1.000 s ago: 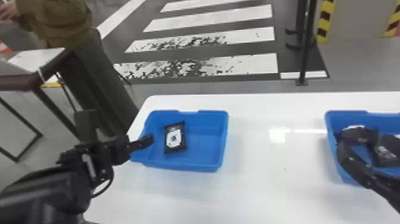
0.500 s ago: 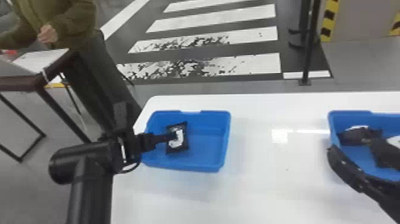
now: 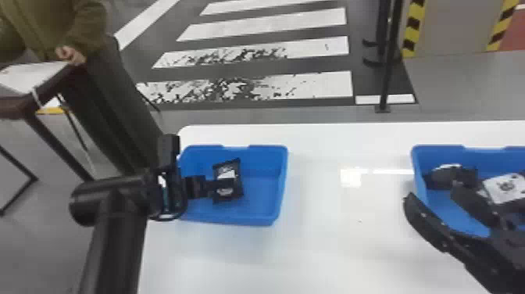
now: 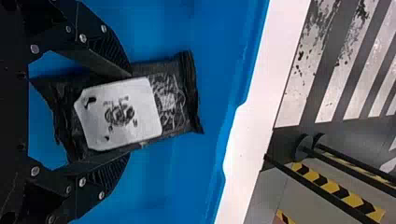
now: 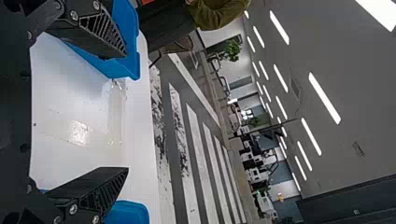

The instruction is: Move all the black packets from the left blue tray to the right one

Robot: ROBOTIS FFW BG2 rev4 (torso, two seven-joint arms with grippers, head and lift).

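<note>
Left wrist view: black packet [image 4: 180, 105] lies lengthwise along the left hand [image 4: 130, 114]

The packet is squarely between the left hand's fingers, its long axis running outward from the palm at a slight slant, so the fingers flank its long sides and face each other across its short width. One end sits back toward the palm; the other reaches past the fingertips. The fingers stand about the packet's breadth apart, right at its edges; whether they press on it yet, I cannot tell. Under hand and packet is the floor of the left blue tray [image 3: 263, 195], with the packet's labelled face turned up to the hand.

That alignment looks favourable. What seems called for is a plain squeeze across the narrow way, with little or no turning of the wrist, then a lift. The wrapper looks soft, so it may crumple or slip if the fingers catch only its edges.

The left hand is plainly the nearer one. The right hand [image 5: 126, 112], its fingers wide apart with nothing between them, is well off to the left hand's right, over the near corner of the right blue tray [image 3: 437, 154]. That tray, across the counter [image 3: 332, 234] from the left hand, already holds a white-labelled packet [image 3: 506, 187]. The carry would probably go sideways to the left hand's right, and the right hand could be in its way.
</note>
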